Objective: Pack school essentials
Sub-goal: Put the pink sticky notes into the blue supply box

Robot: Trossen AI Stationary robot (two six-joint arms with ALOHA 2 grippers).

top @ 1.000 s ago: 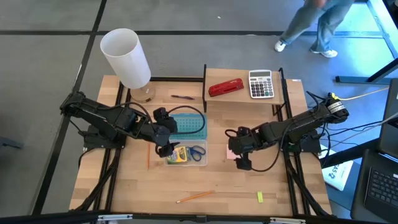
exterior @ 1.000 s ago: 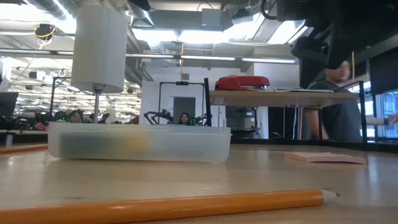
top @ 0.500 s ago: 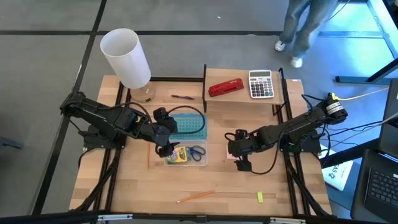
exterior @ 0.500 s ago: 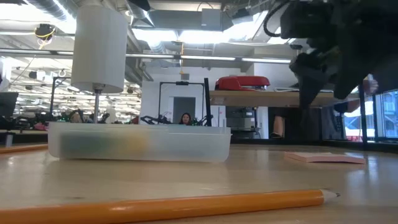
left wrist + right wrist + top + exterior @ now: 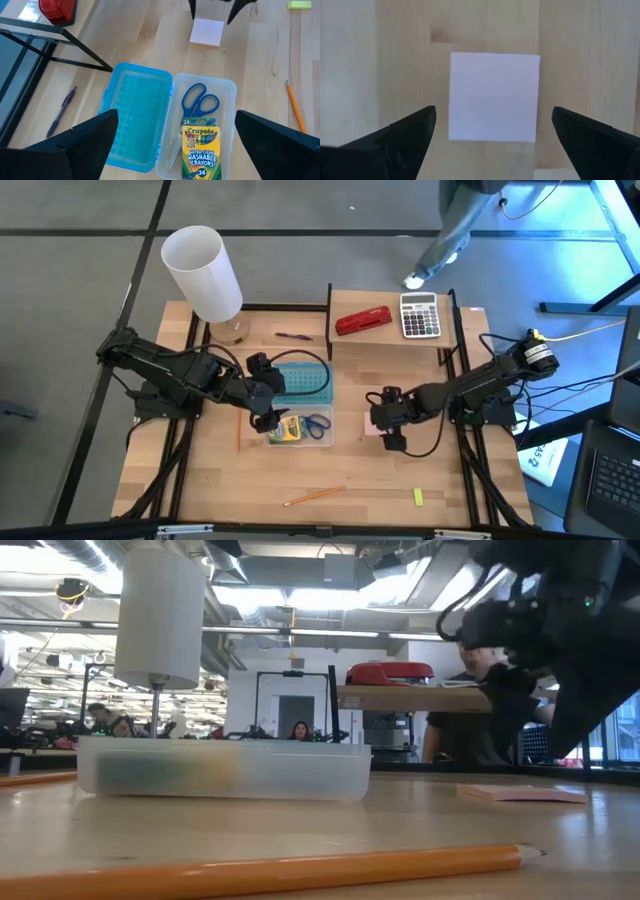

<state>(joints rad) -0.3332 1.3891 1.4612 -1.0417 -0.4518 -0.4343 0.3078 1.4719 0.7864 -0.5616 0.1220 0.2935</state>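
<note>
Right end effector (image 5: 393, 423): open, fingers spread wide; it hangs over the pink sticky-note pad (image 5: 494, 97), not touching it.
Pink sticky-note pad: flat on the surface (image 5: 400, 480), right of the clear box (image 5: 227, 90), outside it.
Left end effector (image 5: 268, 416): open, empty, hanging over the clear box.
Clear box: middle of the surface, its blue lid (image 5: 134, 120) flipped open on the far side.
Inside the box: green-yellow crayon box (image 5: 200, 152) and blue-handled scissors (image 5: 199, 102), side by side.
Orange pencils: one (image 5: 314, 496) near the front edge, one (image 5: 238, 429) left of the box.
Tiny yellow block (image 5: 418, 496): front right.
Thin dark-red pen (image 5: 293, 336): far side, near the white lamp (image 5: 202, 272).
Shelf (image 5: 392, 340): red stapler (image 5: 363, 321) and grey calculator (image 5: 420, 315).
</note>
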